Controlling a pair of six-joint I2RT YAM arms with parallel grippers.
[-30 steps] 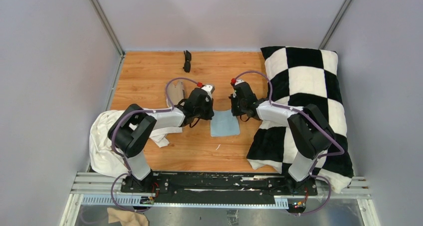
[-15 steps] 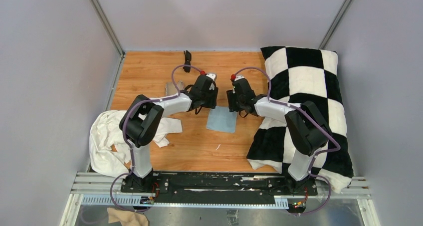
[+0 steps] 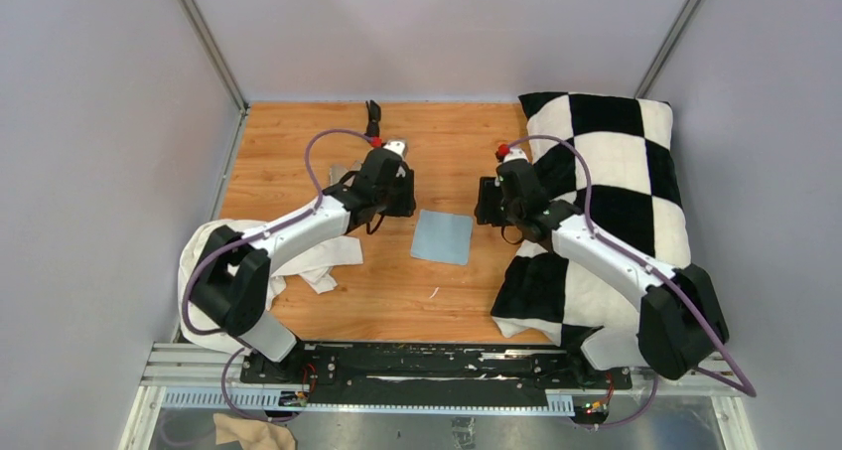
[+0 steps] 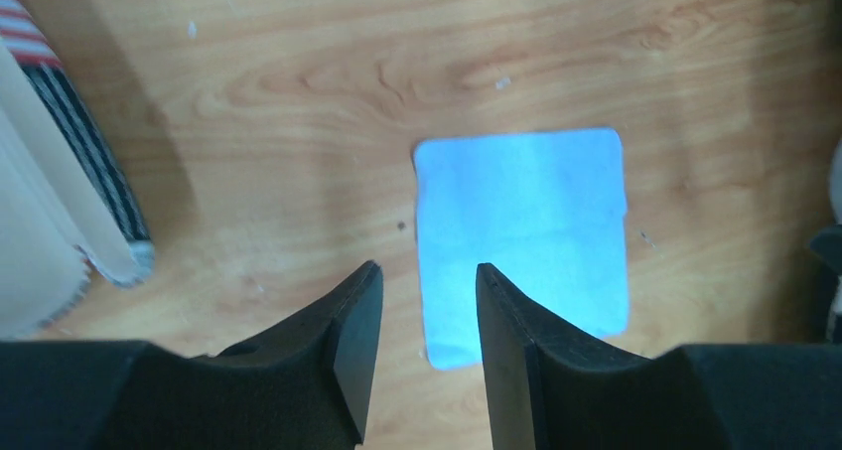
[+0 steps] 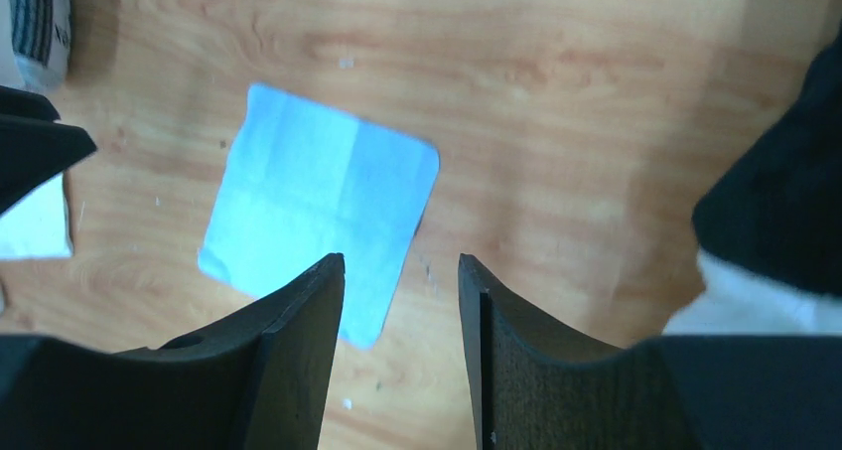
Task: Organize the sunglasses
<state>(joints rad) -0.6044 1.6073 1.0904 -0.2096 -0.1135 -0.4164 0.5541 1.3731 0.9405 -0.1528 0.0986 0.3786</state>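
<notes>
Black fingers of the left gripper (image 4: 422, 283) stand apart with nothing between them, above the left edge of a light-blue cloth (image 4: 521, 231). The right gripper (image 5: 400, 271) is likewise parted and empty, over the opposite side of the same cloth. The cloth lies flat on the wooden table (image 3: 288, 152), between the two grippers. A tan case (image 4: 60, 202) with a striped edge lies to the left of the left gripper. The sunglasses (image 3: 373, 117) lie folded near the far edge of the table, beyond the left gripper, untouched. A black-and-white checkered pillow (image 3: 606, 162) covers the right side. A white towel (image 3: 209, 271) is bunched at the near left.
</notes>
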